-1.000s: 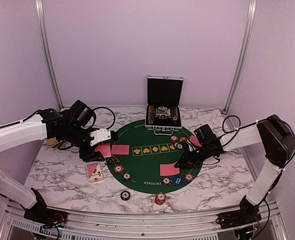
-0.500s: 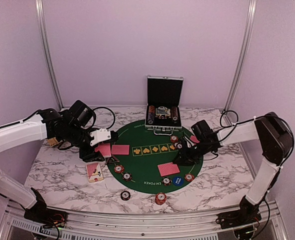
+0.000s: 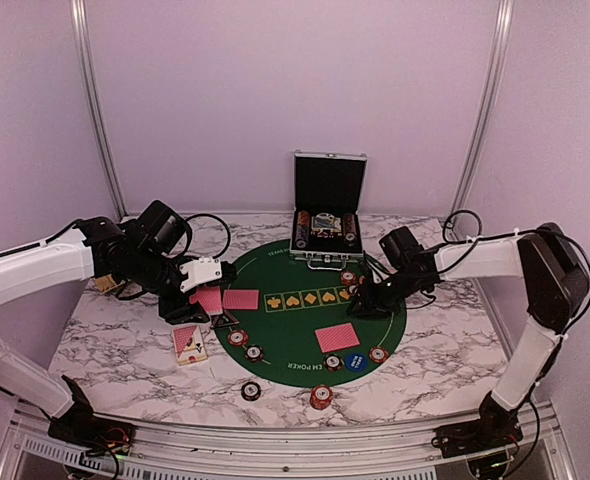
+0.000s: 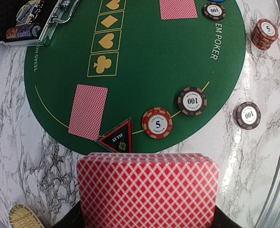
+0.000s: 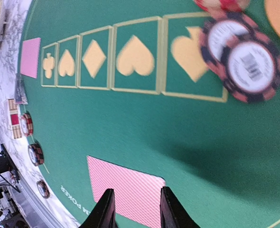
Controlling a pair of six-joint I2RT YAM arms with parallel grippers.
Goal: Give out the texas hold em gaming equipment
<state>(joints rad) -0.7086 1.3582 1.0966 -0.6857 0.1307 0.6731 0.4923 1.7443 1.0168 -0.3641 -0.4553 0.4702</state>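
Observation:
My left gripper point(image 3: 203, 298) is shut on a deck of red-backed cards point(image 4: 147, 190) at the mat's left edge; the deck hides its fingers. Beyond the deck lie a dark triangular token point(image 4: 117, 138), a face-down card point(image 4: 88, 112) and a red-and-white chip point(image 4: 157, 122). My right gripper point(image 3: 363, 303) hovers open over the green mat point(image 3: 295, 330), nothing between its fingers point(image 5: 106, 209). A single face-down card point(image 5: 126, 187) lies flat on the felt below it. Stacked chips point(image 5: 247, 64) rest on the spade mark near that gripper.
An open metal chip case point(image 3: 327, 240) stands at the mat's far edge. Loose chips point(image 3: 250, 390) and a chip stack point(image 3: 321, 396) sit on the marble near the front. A blue disc point(image 3: 354, 362) lies on the mat, a card box point(image 3: 189, 343) left of it, a straw basket point(image 4: 22, 217) far left.
The right gripper opened, left the card lying on the mat, and moved slightly up and toward the far side. The left arm and its deck stayed still.

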